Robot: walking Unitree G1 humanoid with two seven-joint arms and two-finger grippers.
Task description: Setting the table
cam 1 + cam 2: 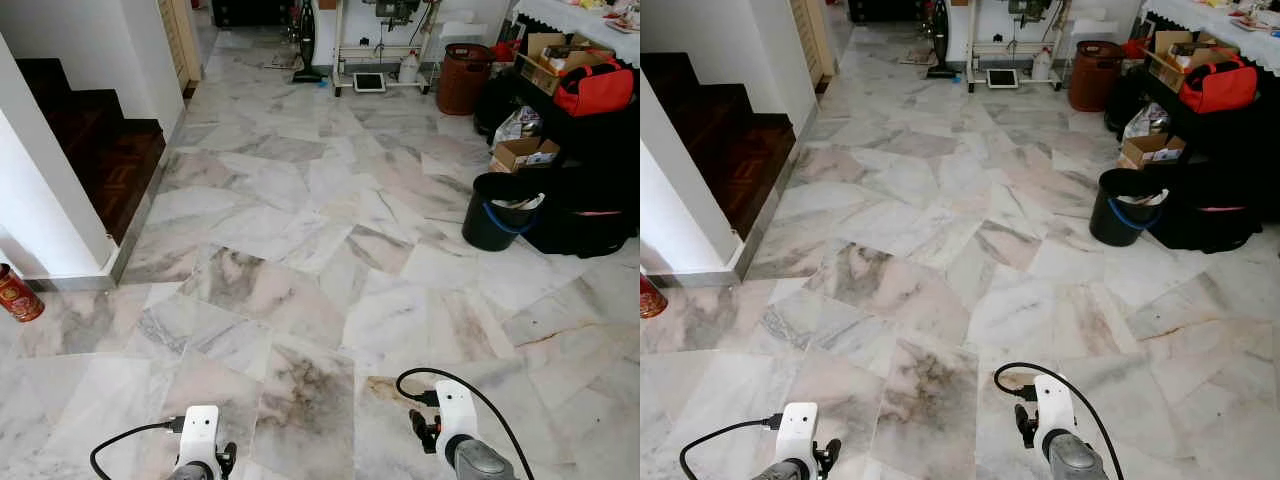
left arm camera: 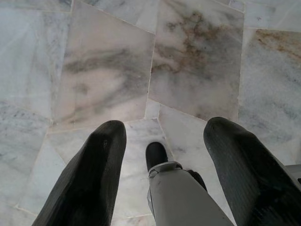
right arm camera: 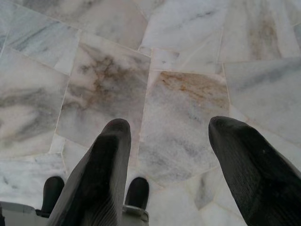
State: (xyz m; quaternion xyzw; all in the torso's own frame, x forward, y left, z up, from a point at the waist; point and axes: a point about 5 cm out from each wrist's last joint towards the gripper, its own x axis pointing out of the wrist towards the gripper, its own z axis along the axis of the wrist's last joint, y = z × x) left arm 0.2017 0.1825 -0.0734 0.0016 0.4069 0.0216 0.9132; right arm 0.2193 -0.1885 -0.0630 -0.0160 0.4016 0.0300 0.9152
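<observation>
Over the marble floor (image 1: 300, 260), both arms hang low: left gripper (image 2: 162, 141) and right gripper (image 3: 169, 136) each spread wide, holding nothing. The table (image 1: 575, 15), white cloth on it, sits at the floor's far right edge. Below it there's a red bag (image 1: 597, 88), cardboard boxes (image 1: 525, 153) and a black bucket (image 1: 500, 210); stairs (image 1: 95, 150) on the opposite side.

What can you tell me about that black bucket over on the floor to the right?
The black bucket stands upright on the marble floor, to the robot's right and well ahead of it. It looks like plastic, round and open-topped, with a blue handle hanging down its side. Pale crumpled stuff, perhaps paper or bags, shows at its mouth. A dark bag sits close beside it.
</observation>
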